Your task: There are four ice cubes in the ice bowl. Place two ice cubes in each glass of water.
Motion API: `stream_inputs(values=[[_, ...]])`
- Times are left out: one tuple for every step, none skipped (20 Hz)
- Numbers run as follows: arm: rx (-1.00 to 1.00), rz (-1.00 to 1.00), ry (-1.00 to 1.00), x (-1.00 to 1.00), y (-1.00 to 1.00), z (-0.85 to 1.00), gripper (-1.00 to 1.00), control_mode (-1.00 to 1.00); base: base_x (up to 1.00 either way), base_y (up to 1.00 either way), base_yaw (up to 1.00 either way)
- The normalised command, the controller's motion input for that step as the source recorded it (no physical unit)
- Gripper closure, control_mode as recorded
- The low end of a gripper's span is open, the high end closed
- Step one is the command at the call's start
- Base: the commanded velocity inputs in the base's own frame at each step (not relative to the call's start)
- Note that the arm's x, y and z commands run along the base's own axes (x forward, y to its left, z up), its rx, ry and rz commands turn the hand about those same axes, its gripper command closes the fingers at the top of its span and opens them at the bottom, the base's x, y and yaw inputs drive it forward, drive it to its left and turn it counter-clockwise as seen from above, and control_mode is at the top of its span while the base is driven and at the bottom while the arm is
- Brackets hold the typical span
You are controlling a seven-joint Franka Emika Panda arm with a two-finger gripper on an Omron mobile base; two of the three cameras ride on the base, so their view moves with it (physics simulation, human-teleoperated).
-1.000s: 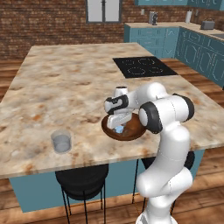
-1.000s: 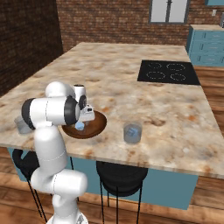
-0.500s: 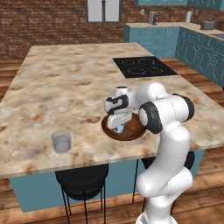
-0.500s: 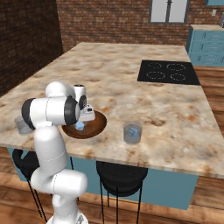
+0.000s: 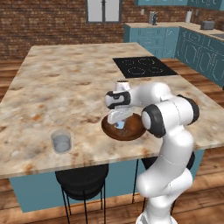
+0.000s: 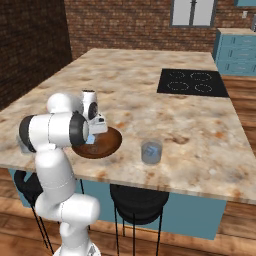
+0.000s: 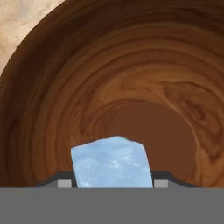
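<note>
Ice bowl (image 5: 130, 129): round, shallow, dark-brown wood. Stands on the marble island counter (image 5: 65, 87), near its front edge. In the hand view its ringed inner wall (image 7: 57, 96) curves round the frame, with pale counter showing past the rim at upper left.

Ice cube (image 7: 111, 162): one pale blue-white translucent block, held by the gripper just off the bowl's bottom. In the hand view it sits between the two dark fingertips (image 7: 61, 181), its sides meeting them at either edge. In the left base view it appears as a small blue patch (image 5: 119, 125) under the hand.

Gripper (image 5: 118, 122): lowered into the bowl, pointing down, jaws partway closed and set against both sides of the cube. Seen from the right (image 6: 95, 134) it hangs over the bowl's far-left portion.

Glass of water (image 5: 61, 142): short clear tumbler, tinted pale blue, upright on the counter, well apart from the bowl. Another such glass (image 6: 151, 152) stands on the bowl's other side.

Black cooktop (image 5: 143, 66): set flush in the counter's far part.

Black stool (image 5: 83, 179): beneath the counter's front overhang.
</note>
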Motion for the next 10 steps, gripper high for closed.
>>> stream_inputs(values=[[0.00, -0.09, 0.00, -0.64, 0.16, 1.00, 1.00, -1.00, 0.00, 0.00, 0.00], [0.01, -0.12, 0.00, -0.96, 0.18, 1.00, 1.00, -1.00, 0.00, 0.00, 0.00], [0.01, -0.17, 0.00, -1.00, 0.34, 0.76, 1.00, -1.00, 0.00, 0.00, 0.00], [0.01, -0.20, 0.00, -1.00, 0.46, 0.61, 1.00, -1.00, 0.00, 0.00, 0.00], [0.01, -0.20, 0.00, -1.00, 0.55, 0.59, 1.00, -1.00, 0.00, 0.00, 0.00], [0.00, -0.20, 0.00, -1.00, 0.60, 0.61, 1.00, -1.00, 0.00, 0.00, 0.00], [0.00, -0.19, 0.00, -1.00, 0.66, 0.50, 1.00, -1.00, 0.00, 0.00, 0.00], [0.00, -0.18, 0.00, -1.00, 0.78, 0.36, 1.00, -1.00, 0.00, 0.00, 0.00], [0.00, -0.18, -0.02, -1.00, 0.94, 0.24, 1.00, -1.00, 0.00, 0.00, 0.00], [0.00, -0.15, -0.07, -0.36, 0.89, 0.51, 1.00, -1.00, 0.00, 0.00, 0.00]])
